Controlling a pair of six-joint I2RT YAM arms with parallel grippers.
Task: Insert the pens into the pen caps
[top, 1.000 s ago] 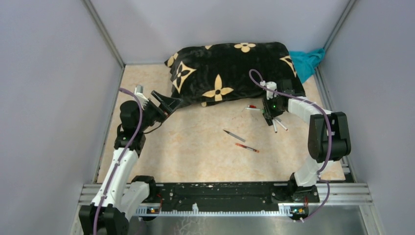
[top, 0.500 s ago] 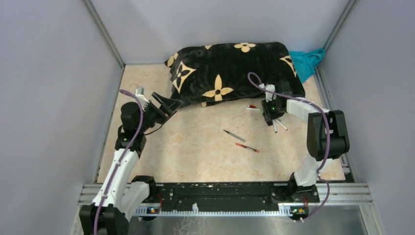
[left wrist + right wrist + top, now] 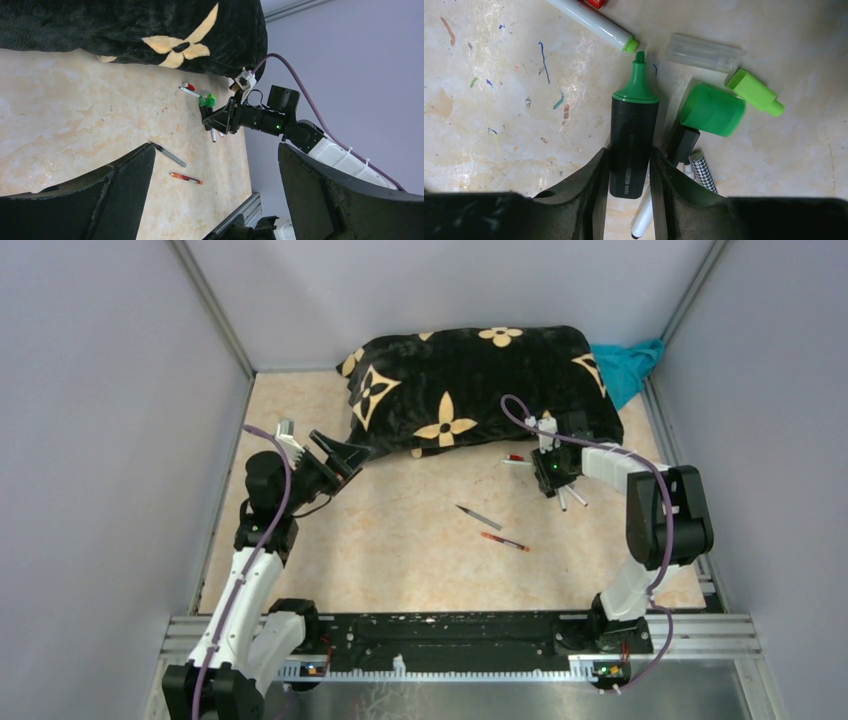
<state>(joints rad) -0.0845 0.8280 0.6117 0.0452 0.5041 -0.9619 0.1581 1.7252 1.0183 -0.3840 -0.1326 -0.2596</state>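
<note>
Pale marbled bench (image 3: 400, 540) lies between grey walls, with a black flowered cushion (image 3: 470, 385) across the upper middle of the top view and a teal cloth (image 3: 628, 368) half hidden behind its right end. From above, the right end effector (image 3: 548, 476) covers what it holds; only two white pen ends (image 3: 568, 498) stick out below it. The right wrist view settles the matter: its fingers (image 3: 591, 175) are clamped on a black marker (image 3: 634, 130), green tip toward the frame's top. Just right of the marker lie a green cap (image 3: 713, 110), a black piece (image 3: 684, 144) partly under that cap, a clear cap (image 3: 704, 52) and a light green piece (image 3: 755, 92). A white pen (image 3: 591, 22) and a red cap (image 3: 595, 3) are cut off at the upper edge. A grey pen (image 3: 478, 517) and a red pen (image 3: 504, 541) lie mid-frame, outside the right wrist view. The left end effector (image 3: 335, 455) hangs at centre left, fingers wide apart, holding nothing.
</note>
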